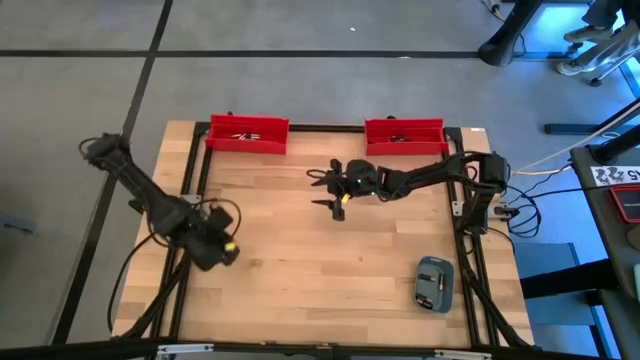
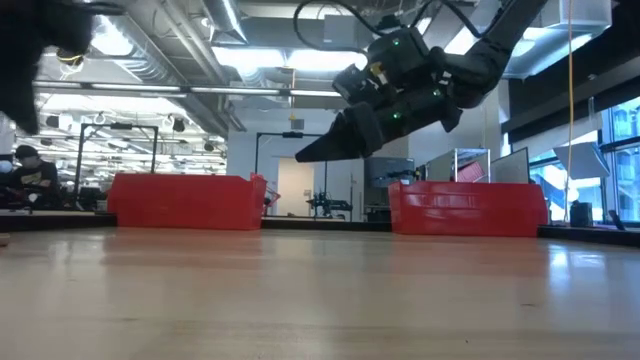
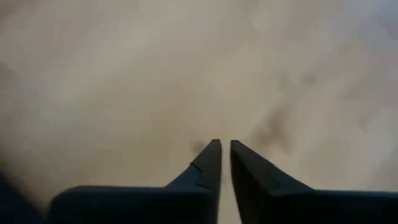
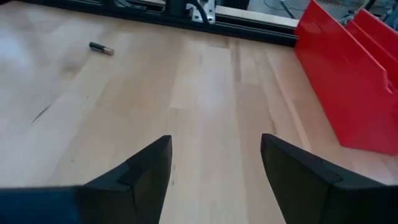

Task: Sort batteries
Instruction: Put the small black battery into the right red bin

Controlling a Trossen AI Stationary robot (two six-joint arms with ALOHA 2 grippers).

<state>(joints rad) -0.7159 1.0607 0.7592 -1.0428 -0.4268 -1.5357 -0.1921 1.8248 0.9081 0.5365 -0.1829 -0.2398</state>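
Observation:
One battery point(image 4: 101, 48), a small dark cell with a coppery end, lies on its side on the wooden table, far ahead of my right gripper in the right wrist view. My right gripper point(image 4: 214, 165) point(image 1: 320, 188) is open and empty. It hovers above the middle of the table's far half and points toward the left edge. My left gripper point(image 3: 225, 155) point(image 1: 218, 248) is over the table's left side and points steeply down at bare wood. Its fingers stand almost together with nothing between them.
Two red bins point(image 1: 248, 134) point(image 1: 405, 136) stand along the far edge; the left one also shows in the right wrist view point(image 4: 348, 81). A grey-blue case point(image 1: 434, 283) lies near the right front corner. Black frame rails point(image 1: 196, 160) border the table.

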